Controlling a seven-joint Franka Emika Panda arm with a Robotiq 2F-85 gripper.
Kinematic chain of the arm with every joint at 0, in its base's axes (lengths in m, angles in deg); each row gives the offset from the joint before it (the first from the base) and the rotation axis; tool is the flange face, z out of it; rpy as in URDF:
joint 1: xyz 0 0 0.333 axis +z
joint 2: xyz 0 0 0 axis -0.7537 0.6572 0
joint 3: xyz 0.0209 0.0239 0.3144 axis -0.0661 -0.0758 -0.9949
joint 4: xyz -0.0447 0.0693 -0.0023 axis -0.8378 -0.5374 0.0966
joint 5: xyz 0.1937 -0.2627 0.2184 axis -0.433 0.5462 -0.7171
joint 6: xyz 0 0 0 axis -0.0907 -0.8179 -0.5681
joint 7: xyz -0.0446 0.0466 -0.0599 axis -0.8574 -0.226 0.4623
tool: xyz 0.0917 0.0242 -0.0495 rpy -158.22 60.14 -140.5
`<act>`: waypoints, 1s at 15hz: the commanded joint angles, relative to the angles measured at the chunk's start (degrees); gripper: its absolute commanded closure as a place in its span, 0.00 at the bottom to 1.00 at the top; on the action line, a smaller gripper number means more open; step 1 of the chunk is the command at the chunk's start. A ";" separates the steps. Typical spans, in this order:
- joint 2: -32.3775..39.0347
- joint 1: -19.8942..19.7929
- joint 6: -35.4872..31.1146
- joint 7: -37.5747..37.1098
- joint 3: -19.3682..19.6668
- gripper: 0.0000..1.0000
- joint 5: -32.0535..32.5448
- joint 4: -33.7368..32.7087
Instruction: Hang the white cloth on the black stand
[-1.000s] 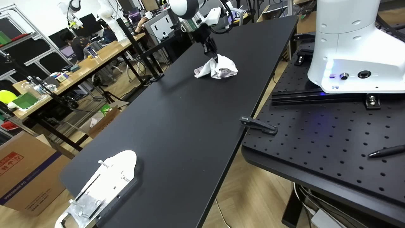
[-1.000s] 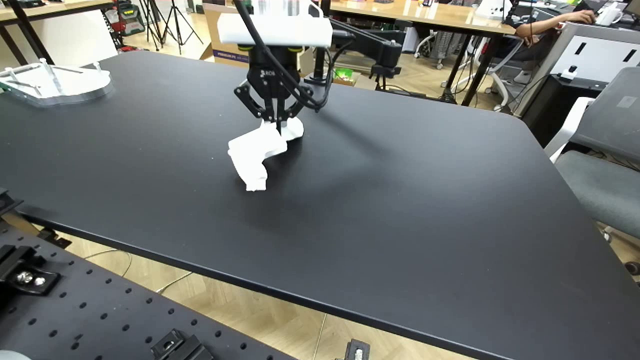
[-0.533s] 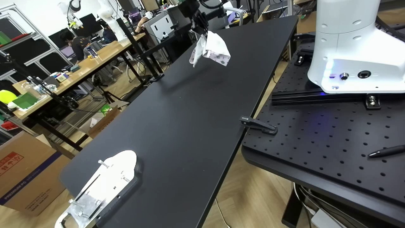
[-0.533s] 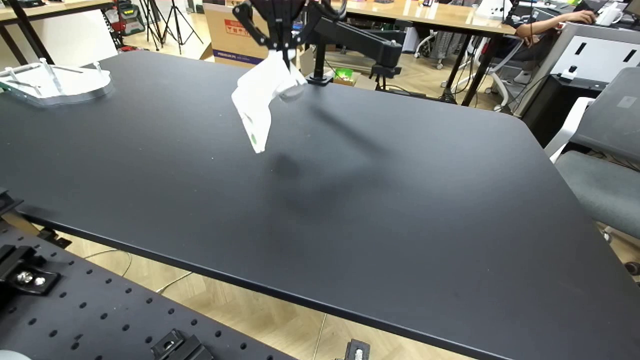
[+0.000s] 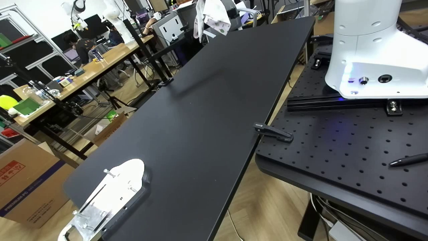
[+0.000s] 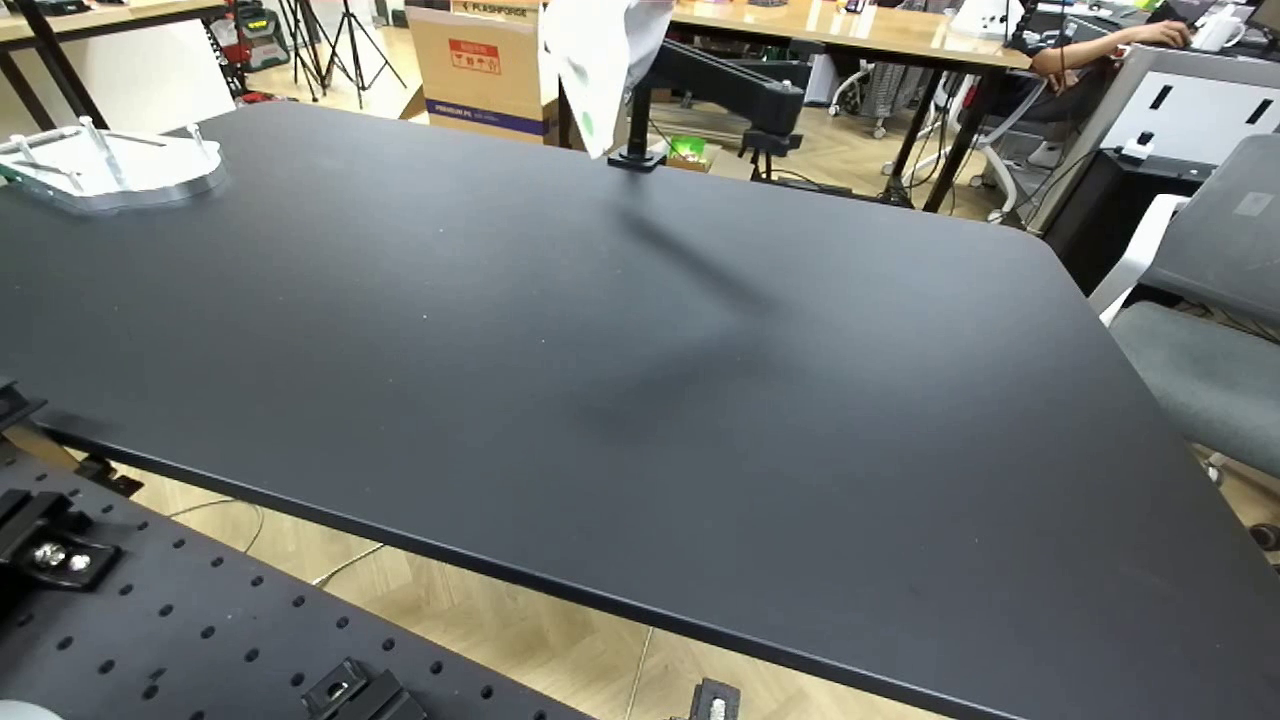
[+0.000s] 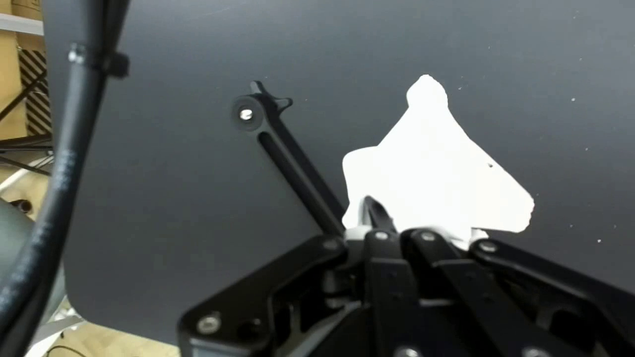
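The white cloth, faintly printed, hangs in the air near the top of both exterior views [image 5: 214,13] [image 6: 597,60]. The black stand, a post with a sideways arm, is fixed at the table's far edge [image 5: 143,50] [image 6: 735,95]. In an exterior view the cloth overlaps the post's upper part. In the wrist view my gripper [image 7: 379,215] is shut on the cloth [image 7: 431,168], which spreads below the fingers and is partly hidden by them. The stand's arm [image 7: 302,173] runs just left of the cloth there and passes out of sight behind the gripper. The gripper is out of both exterior views.
A white plate with upright pegs [image 5: 125,177] lies at one end of the black table [image 5: 200,140]. A black clamp [image 5: 273,132] sits on the table's near edge. The white robot base [image 5: 374,60] stands beside the table. A grey chair [image 6: 1210,350] is at the other end.
The cloth has been lifted off the table and carried up toward the far edge, near the stand. The gripper has risen out of both exterior views.
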 commanded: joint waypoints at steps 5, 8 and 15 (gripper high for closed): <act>-4.21 -3.33 1.88 -1.84 3.45 0.99 -0.28 -4.46; -3.31 -4.83 1.35 -1.58 5.30 0.99 -1.01 -3.73; 2.17 -6.69 -0.77 -1.38 7.88 0.99 -3.03 -2.24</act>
